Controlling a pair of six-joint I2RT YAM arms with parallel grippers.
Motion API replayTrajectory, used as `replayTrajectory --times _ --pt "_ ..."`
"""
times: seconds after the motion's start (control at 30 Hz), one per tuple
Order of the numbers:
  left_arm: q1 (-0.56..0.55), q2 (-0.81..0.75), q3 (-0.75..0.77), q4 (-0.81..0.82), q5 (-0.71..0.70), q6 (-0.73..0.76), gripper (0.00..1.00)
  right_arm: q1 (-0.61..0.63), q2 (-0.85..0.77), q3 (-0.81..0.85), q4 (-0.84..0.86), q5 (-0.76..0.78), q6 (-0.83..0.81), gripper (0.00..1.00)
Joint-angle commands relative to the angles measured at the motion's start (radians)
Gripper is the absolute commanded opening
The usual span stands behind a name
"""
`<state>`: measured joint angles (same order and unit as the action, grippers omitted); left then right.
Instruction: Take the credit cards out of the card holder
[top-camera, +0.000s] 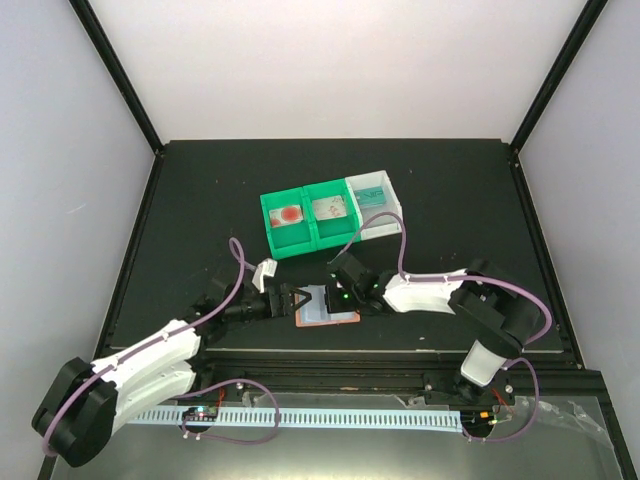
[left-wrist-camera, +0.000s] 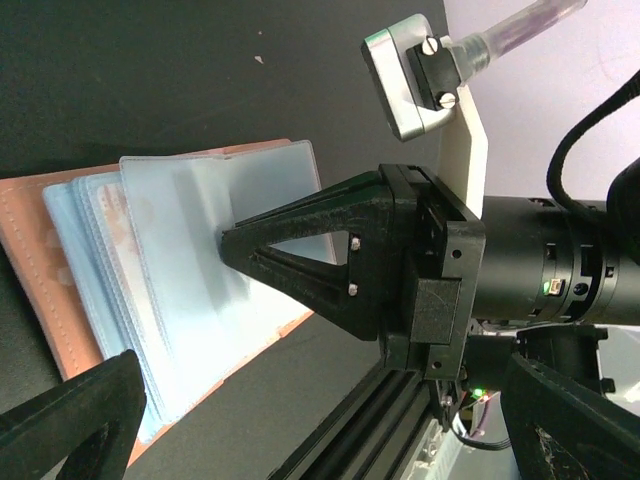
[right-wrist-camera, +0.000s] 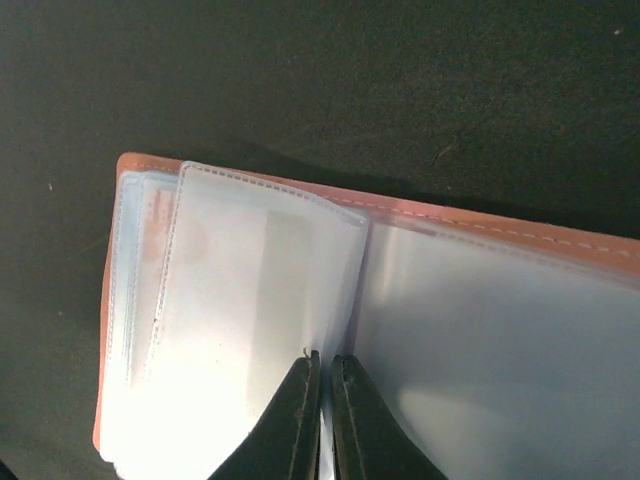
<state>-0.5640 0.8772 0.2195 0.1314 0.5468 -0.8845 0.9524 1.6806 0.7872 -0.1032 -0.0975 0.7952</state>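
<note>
The card holder (top-camera: 326, 310) lies open near the table's front edge, salmon outside with pale blue pockets fanned out (left-wrist-camera: 190, 280) (right-wrist-camera: 250, 300). My left gripper (top-camera: 291, 300) (left-wrist-camera: 175, 310) is open at the holder's left end. My right gripper (top-camera: 338, 295) (right-wrist-camera: 325, 362) is shut on the edge of one pocket leaf and holds it up. No card shows clearly inside the pockets. Three credit cards lie in the trays behind: white with a red mark (top-camera: 290, 214), white (top-camera: 330, 209) and teal (top-camera: 372, 197).
Two green trays (top-camera: 272, 232) and a white tray (top-camera: 388, 222) stand joined behind the holder. A metal rail (top-camera: 400, 352) runs along the table's front edge just below the holder. White walls enclose the black table.
</note>
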Motion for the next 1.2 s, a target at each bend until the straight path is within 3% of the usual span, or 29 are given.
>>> replayTrajectory --times 0.0,0.5,0.87,1.17 --pt "0.005 0.036 0.012 0.082 0.041 -0.014 0.99 0.006 0.019 -0.059 0.048 -0.014 0.041 0.03" --pt "0.005 0.256 0.059 0.180 0.041 0.036 0.99 0.005 0.010 -0.144 0.216 -0.083 0.102 0.01" --pt "0.007 0.276 0.058 0.178 0.023 0.073 0.93 0.005 0.020 -0.204 0.345 -0.125 0.152 0.01" --pt "0.006 0.315 0.072 0.183 0.026 0.106 0.96 0.005 0.021 -0.214 0.379 -0.123 0.159 0.01"
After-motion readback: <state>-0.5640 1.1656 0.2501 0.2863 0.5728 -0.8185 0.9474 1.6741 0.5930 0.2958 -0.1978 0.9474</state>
